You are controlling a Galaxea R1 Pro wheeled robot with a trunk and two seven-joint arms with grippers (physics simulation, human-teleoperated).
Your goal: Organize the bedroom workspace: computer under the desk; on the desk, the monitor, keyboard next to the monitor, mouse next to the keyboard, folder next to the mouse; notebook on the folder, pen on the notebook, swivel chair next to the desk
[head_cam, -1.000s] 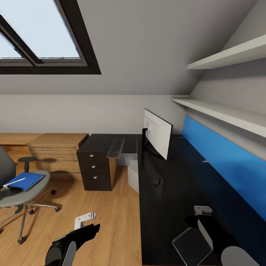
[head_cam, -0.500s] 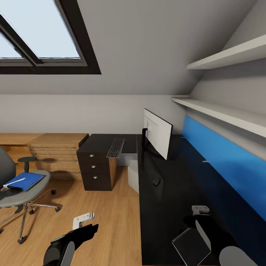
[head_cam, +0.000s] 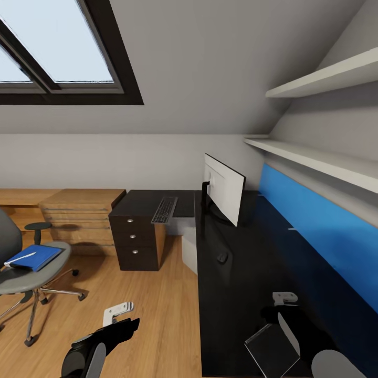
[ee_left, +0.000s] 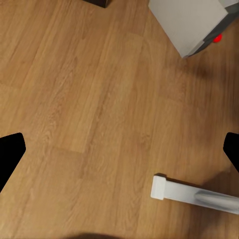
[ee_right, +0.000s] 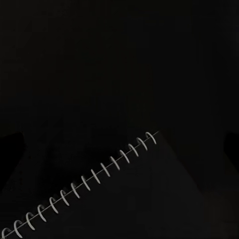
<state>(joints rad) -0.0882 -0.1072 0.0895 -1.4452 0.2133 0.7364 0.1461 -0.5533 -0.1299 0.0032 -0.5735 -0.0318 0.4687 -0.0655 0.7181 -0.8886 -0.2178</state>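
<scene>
The black desk carries the monitor, the mouse and, on its left wing, the keyboard. The grey-white computer stands under it. At the left, the swivel chair holds the blue folder with the white pen on top. The dark spiral notebook lies on the near desk, just below my right gripper, which is open. My left gripper hangs open over the wood floor.
A dark drawer unit sits under the desk's left wing, with a light-wood drawer unit beside it. White shelves run above the blue back panel. A white desk leg lies near my left gripper.
Both arms have shifted slightly to the left in the head view. Nothing was taken hold of or let go.
</scene>
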